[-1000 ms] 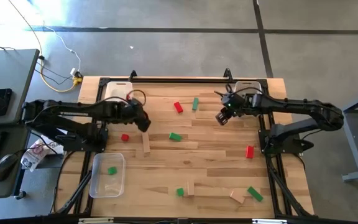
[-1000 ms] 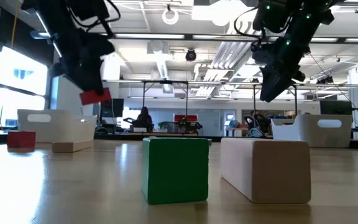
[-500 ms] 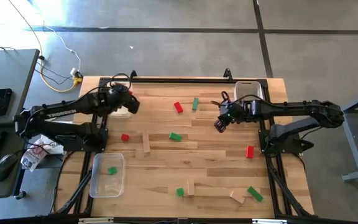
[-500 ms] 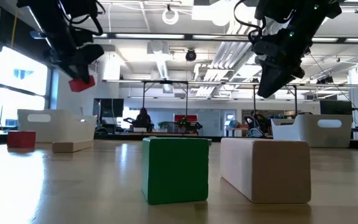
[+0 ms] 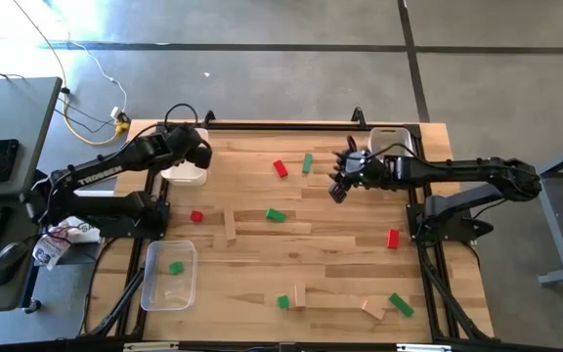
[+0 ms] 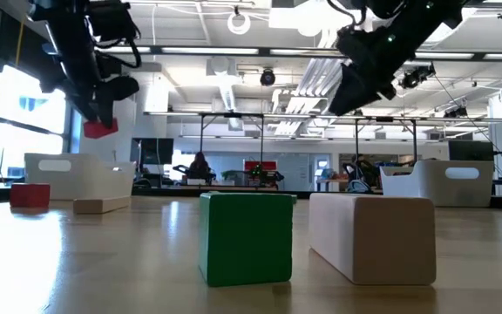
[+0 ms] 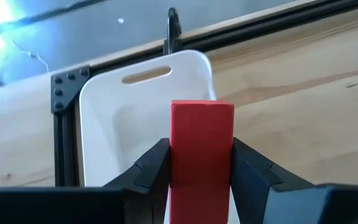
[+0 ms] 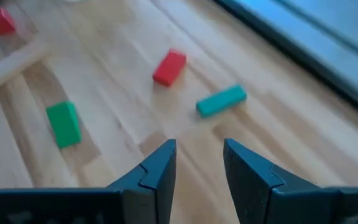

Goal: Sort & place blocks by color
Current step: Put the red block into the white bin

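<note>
My left gripper point(image 7: 201, 152) is shut on a red block point(image 7: 201, 140) and hangs over the white tray point(image 7: 129, 124) at the table's far left corner point(image 5: 186, 172). In the low view the red block point(image 6: 101, 129) shows under the dark fingers, well above the table. My right gripper point(image 8: 199, 155) stands open with nothing between its fingers, above the table's far middle point(image 5: 338, 188). Below it lie a red block point(image 8: 169, 66), a teal-green block point(image 8: 221, 101) and a green block point(image 8: 63, 124). My left gripper pinches the red block by its two long sides point(image 7: 174, 155) between the two fingers, which lie along it. The fingers slant down toward the far left corner. The block's free end point(image 7: 201, 112) sticks out past the fingertips, lifted clear above the white tray.
Red, green and wooden blocks lie scattered: red point(image 5: 196, 216), wood point(image 5: 230, 227), green point(image 5: 276, 214), red point(image 5: 392, 238), more at the near edge point(image 5: 400, 305). A clear tray point(image 5: 154, 288) holds a green block point(image 5: 176, 267). A second white tray point(image 5: 391, 137) stands far right.
My left gripper has carried the red block toward the table's far left corner, rising a little and turning, and now hangs over the white tray. My right gripper has shifted slightly toward the left and tipped up toward level, its fingers as far apart as before.
</note>
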Tool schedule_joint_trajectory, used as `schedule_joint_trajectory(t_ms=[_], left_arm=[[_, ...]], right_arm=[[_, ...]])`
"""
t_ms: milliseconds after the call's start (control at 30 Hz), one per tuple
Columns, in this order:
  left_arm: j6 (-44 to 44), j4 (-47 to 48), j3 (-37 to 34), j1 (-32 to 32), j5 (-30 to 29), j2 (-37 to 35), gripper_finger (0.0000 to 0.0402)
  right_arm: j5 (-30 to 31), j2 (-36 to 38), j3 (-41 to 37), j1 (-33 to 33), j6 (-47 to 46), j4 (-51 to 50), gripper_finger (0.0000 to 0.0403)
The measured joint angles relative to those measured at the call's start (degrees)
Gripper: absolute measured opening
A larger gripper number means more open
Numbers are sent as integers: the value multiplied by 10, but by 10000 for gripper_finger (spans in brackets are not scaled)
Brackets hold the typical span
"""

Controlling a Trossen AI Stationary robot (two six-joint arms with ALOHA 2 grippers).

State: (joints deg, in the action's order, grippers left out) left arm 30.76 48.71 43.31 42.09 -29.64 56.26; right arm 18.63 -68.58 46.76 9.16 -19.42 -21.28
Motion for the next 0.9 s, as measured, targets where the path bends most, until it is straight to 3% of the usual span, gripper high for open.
schedule_joint_trajectory(t_ms=[200, 500, 700, 900], left_arm=[[-9, 2, 0, 42, 35, 42, 112], [-33, 1, 0, 70, 39, 123, 113], [-31, 1, 0, 72, 26, 135, 117], [-30, 1, 0, 72, 26, 135, 152]], right_arm=[[2, 0, 0, 19, 66, 78, 122], [5, 0, 0, 64, 111, 150, 126], [-1, 0, 0, 94, 145, 218, 153], [-2, 0, 0, 124, 137, 256, 189]])
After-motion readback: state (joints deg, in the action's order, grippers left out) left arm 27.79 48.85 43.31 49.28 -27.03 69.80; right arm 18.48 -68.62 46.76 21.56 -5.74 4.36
